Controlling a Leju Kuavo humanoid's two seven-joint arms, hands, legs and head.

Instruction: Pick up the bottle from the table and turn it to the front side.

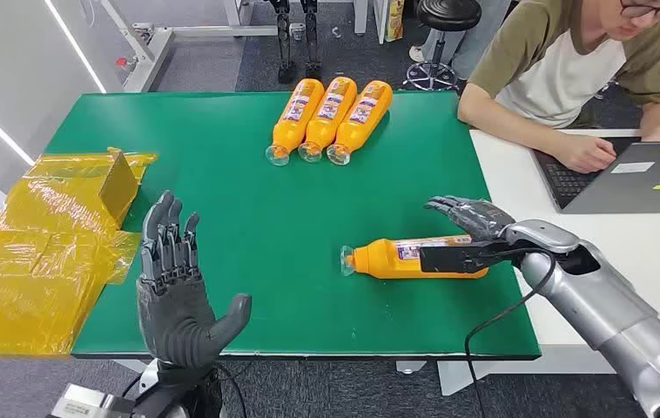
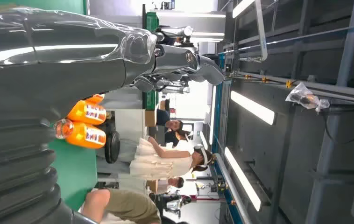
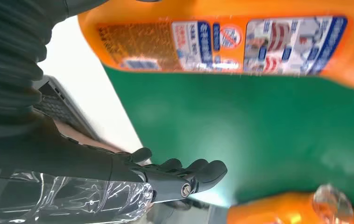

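While right robot hand (image 1: 470, 218) reaches over bottle (image 1: 396, 259), grip unclear; left robot hand (image 1: 174, 287) open, holding nothing.

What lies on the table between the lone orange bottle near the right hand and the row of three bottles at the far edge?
Nothing: in the head view, bare green table separates the lone bottle from the three bottles.

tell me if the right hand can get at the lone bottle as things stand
Probably yes: the right hand hangs open right beside the lone bottle lying on the green table, and nothing lies between them.
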